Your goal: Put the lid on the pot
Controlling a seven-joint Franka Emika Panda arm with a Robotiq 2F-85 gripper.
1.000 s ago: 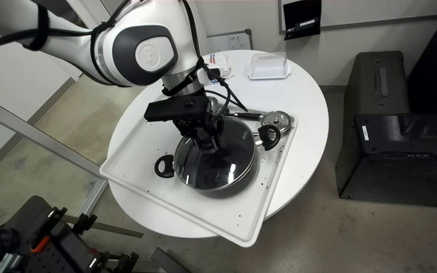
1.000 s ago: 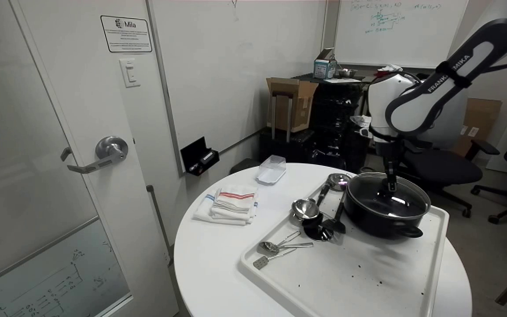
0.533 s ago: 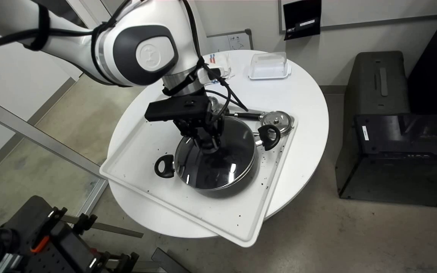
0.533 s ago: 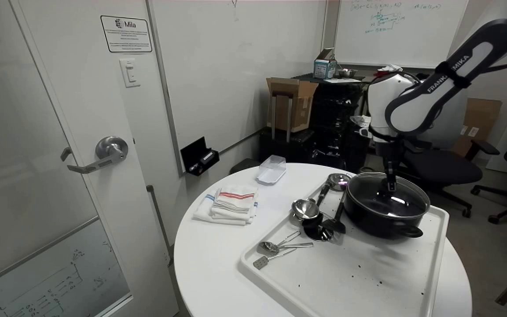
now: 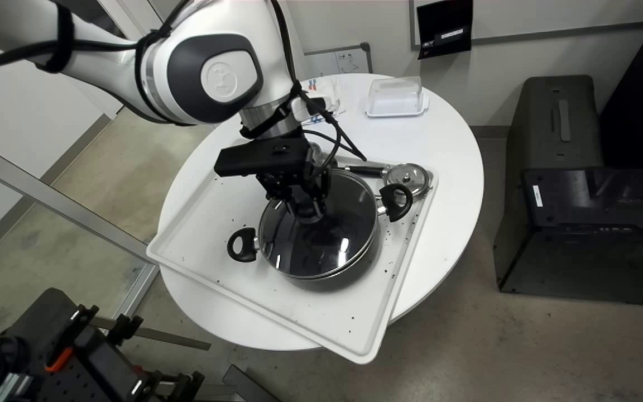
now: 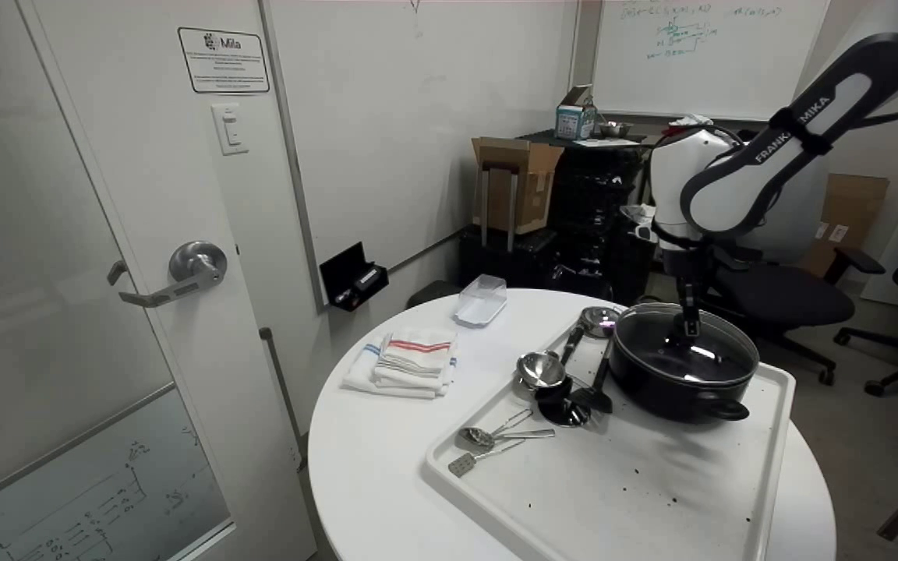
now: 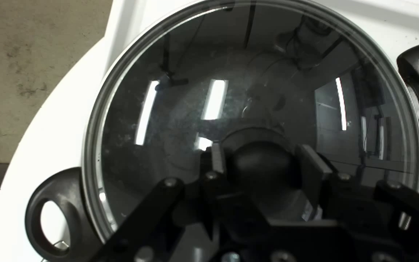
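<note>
On the white tray point(image 6: 620, 483) I see glass lid point(image 7: 231, 102) over black pot point(image 6: 663, 393), handles point(image 5: 250, 245) left and right, gripper point(image 7: 264, 157) clamped on knob point(image 7: 264, 167).

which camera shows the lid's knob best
The wrist view: the knob sits close up between the fingers. In both exterior views the gripper hides much of it, and what shows blends into the dark-looking lid.
</note>
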